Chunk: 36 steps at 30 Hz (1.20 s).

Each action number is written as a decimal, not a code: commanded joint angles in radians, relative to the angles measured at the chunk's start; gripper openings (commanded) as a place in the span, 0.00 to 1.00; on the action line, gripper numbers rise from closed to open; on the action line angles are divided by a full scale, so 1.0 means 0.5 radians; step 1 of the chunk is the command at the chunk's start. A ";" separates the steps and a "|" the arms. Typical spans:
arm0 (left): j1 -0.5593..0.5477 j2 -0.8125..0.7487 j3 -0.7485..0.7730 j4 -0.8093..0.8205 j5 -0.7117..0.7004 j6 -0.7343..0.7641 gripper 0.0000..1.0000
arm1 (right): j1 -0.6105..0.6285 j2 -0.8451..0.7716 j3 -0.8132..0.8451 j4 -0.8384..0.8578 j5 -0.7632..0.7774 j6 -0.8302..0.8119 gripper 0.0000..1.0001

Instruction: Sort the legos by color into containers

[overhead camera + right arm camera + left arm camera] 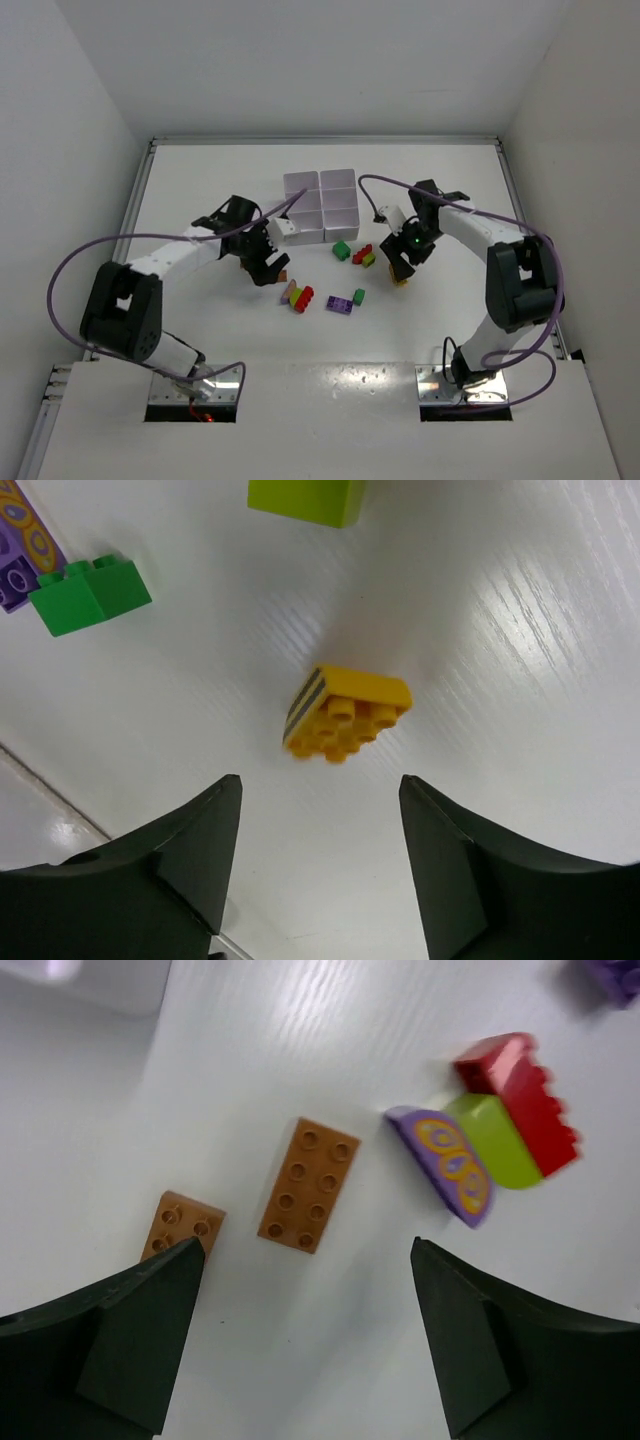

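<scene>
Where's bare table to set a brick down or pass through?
Free: table strip on the near side of the bricks; far-left corner beside the containers. Crowded: between left gripper and right gripper, in front of the containers.

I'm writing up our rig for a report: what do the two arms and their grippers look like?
The left arm and right arm have white links and black joints, each trailing a purple cable. The grippers are black with broad wedge-shaped fingers; a green light shows on the right wrist.
</scene>
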 commanded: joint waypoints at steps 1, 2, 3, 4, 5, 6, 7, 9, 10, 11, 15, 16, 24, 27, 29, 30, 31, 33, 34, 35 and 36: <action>0.031 -0.376 -0.043 -0.051 0.480 0.465 0.92 | 0.011 -0.099 0.010 0.034 -0.049 0.049 0.74; 0.031 -0.407 -0.044 -0.051 0.553 0.466 0.93 | -0.007 -0.099 0.010 0.034 -0.074 0.049 0.74; 0.031 -0.408 -0.044 -0.170 0.691 0.658 0.93 | -0.007 -0.123 0.028 0.034 -0.093 0.070 0.77; 0.001 -0.408 -0.022 -0.241 0.735 0.748 0.94 | -0.029 -0.124 0.029 0.034 -0.135 0.089 0.77; -0.021 -0.408 -0.004 -0.314 0.772 0.837 0.94 | -0.029 -0.142 0.029 0.034 -0.136 0.089 0.78; -0.039 -0.362 0.036 -0.464 0.833 1.041 0.94 | -0.029 -0.163 0.029 0.034 -0.154 0.126 0.78; -0.073 -0.334 0.054 -0.541 0.833 1.150 0.94 | -0.029 -0.164 0.029 0.055 -0.181 0.126 0.78; -0.137 -0.273 0.100 -0.682 0.852 1.391 0.94 | -0.068 -0.164 0.029 0.055 -0.221 0.150 0.78; -0.162 -0.215 0.101 -0.713 0.824 1.463 0.94 | -0.069 -0.164 0.050 0.055 -0.246 0.150 0.78; -0.189 -0.184 0.128 -0.744 0.806 1.533 0.94 | -0.087 -0.164 0.068 0.055 -0.246 0.169 0.78; -0.303 -0.076 0.147 -0.733 0.705 1.761 0.94 | -0.157 -0.124 0.136 0.037 -0.292 0.187 0.78; -0.327 -0.076 0.147 -0.662 0.674 1.779 0.94 | -0.158 -0.124 0.136 0.037 -0.292 0.187 0.78; -0.444 0.062 0.147 -0.459 0.582 1.915 0.94 | -0.213 -0.124 0.154 0.037 -0.311 0.206 0.78; -0.466 0.089 0.147 -0.435 0.545 1.915 0.93 | -0.234 -0.166 0.133 0.037 -0.329 0.206 0.78; -0.466 0.157 0.147 -0.416 0.545 1.915 0.93 | -0.234 -0.167 0.133 0.037 -0.329 0.206 0.78; -0.466 0.157 0.168 -0.416 0.545 1.915 0.92 | -0.234 -0.167 0.133 0.016 -0.329 0.206 0.78; -0.484 0.190 0.168 -0.416 0.545 1.915 0.92 | -0.234 -0.185 0.115 0.016 -0.329 0.206 0.78; -0.484 0.237 0.190 -0.416 0.508 1.896 0.88 | -0.253 -0.185 0.115 0.016 -0.329 0.206 0.78; -0.484 0.237 0.208 -0.416 0.508 1.875 0.87 | -0.253 -0.185 0.115 0.016 -0.329 0.206 0.78; -0.484 0.264 0.208 -0.416 0.490 1.875 0.87 | -0.253 -0.185 0.115 0.016 -0.329 0.206 0.78; -0.502 0.283 0.208 -0.416 0.490 1.856 0.84 | -0.271 -0.185 0.115 0.016 -0.329 0.206 0.78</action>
